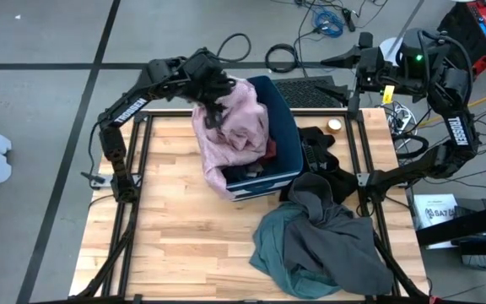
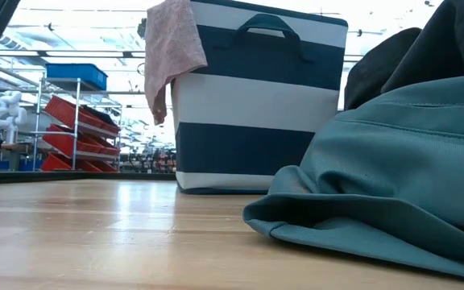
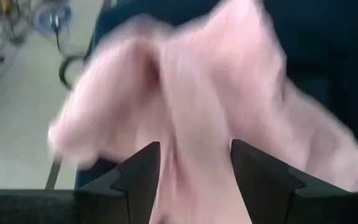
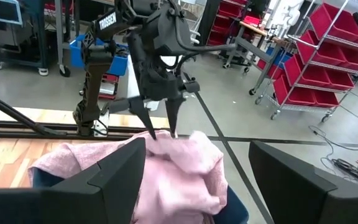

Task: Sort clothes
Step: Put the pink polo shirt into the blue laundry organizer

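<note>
Only the right wrist view shows the left end effector (image 4: 160, 127) spread above the pink garment (image 4: 166, 177).

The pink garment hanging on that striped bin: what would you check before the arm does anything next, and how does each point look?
1. Left gripper open: ok, fingers spread over the pink garment.
2. Garment free of the fingers: cannot tell, the tips sit right at the fabric.
3. Garment fully inside the bin: not ok, part drapes down the outside wall.
4. Bin upright: ok in the low view.
5. Right gripper out of the way: ok, open, held behind the table's far edge.
6. Clothes left to sort: not ok, the grey-green garment and dark grey garment lie on the table.
</note>
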